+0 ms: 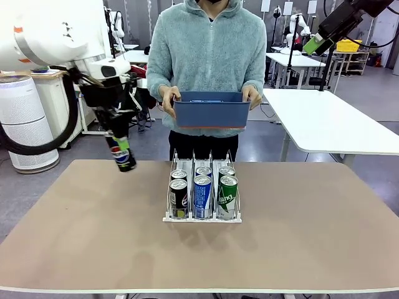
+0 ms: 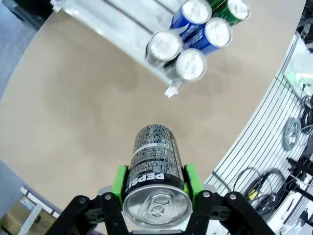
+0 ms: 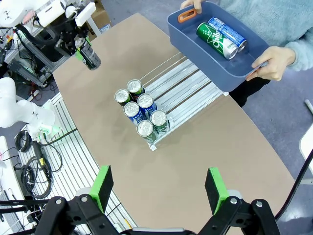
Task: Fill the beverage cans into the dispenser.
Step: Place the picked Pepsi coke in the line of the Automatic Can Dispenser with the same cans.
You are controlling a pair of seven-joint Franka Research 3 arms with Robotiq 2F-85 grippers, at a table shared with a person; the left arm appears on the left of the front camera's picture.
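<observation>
**Currently one can gripped, six racked, two waiting**

We find the left gripper pinching a black Pepsi can by its upper body, green pads on opposite sides. The can hangs slightly tilted over the table's left part, well apart from the dispenser. The right gripper hangs high above the table with jaws spread and nothing between them.

We judge the cans to be smooth, thin-walled and easily dented. If they are full, they would be moderately heavy. A grip across the diameter looks soundest.

Count:
- Dispenser: two black, two blue, two green.
- Blue bin, held by a person: one green can, one blue can.
</observation>
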